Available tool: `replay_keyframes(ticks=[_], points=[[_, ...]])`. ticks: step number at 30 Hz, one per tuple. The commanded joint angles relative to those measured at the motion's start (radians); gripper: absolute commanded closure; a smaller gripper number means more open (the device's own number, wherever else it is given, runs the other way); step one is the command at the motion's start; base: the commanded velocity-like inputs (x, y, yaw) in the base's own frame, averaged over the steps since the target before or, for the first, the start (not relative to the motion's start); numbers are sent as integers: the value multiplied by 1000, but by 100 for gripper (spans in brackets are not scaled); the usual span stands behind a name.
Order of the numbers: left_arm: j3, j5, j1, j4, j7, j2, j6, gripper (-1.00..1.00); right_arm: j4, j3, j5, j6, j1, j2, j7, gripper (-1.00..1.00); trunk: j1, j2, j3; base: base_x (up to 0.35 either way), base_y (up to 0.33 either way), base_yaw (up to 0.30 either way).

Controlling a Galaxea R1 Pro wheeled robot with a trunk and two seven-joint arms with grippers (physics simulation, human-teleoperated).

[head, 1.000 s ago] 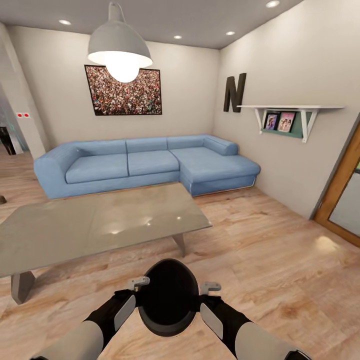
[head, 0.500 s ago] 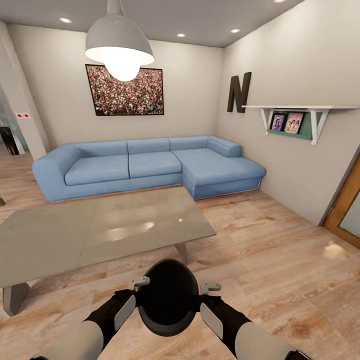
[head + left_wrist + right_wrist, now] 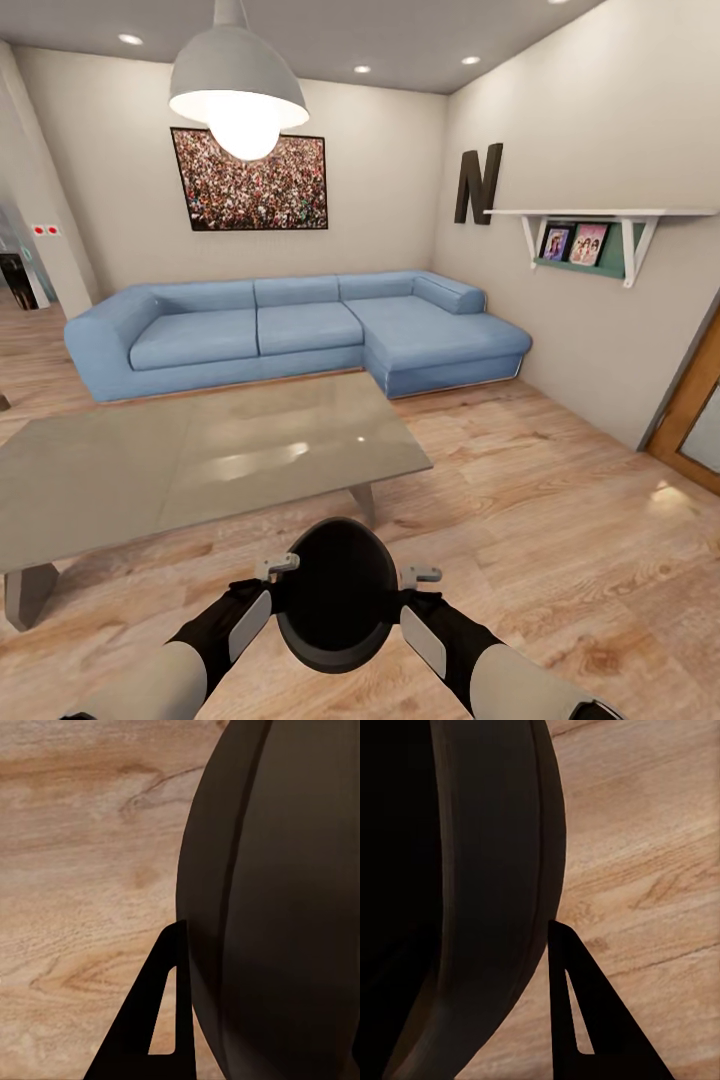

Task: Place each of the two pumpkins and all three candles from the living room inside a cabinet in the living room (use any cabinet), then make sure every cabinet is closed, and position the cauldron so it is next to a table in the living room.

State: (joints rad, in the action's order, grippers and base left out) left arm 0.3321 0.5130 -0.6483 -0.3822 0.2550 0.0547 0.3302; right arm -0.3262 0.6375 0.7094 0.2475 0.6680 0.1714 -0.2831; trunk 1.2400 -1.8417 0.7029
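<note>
Matte black rounded cauldron, dark hollow mouth, above wooden floor.

A large dark capital letter N hangs on the right-hand wall, just above the far end of a white shelf. The small framed pictures under that shelf are too small to show any writing. Nothing else bears readable text.

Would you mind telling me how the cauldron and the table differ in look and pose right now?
The cauldron is matte black and rounded; the table is glossy grey-beige, flat and rectangular. The cauldron is held between both arms above the wooden floor; the table stands on the floor on its own legs.
</note>
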Motion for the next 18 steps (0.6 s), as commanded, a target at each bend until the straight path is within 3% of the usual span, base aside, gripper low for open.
replay_keyframes(ticks=[1, 18], points=[[4, 4, -2, -5, 9, -1, 3, 100, -1, 8, 2, 7, 1, -1, -10, 100, 4, -8, 4, 0, 0, 0], [3, 4, -1, -4, 9, -1, 3, 100, -2, 8, 2, 4, 1, -2, -8, 100, 69, -127, 57, 0, 0, 0]])
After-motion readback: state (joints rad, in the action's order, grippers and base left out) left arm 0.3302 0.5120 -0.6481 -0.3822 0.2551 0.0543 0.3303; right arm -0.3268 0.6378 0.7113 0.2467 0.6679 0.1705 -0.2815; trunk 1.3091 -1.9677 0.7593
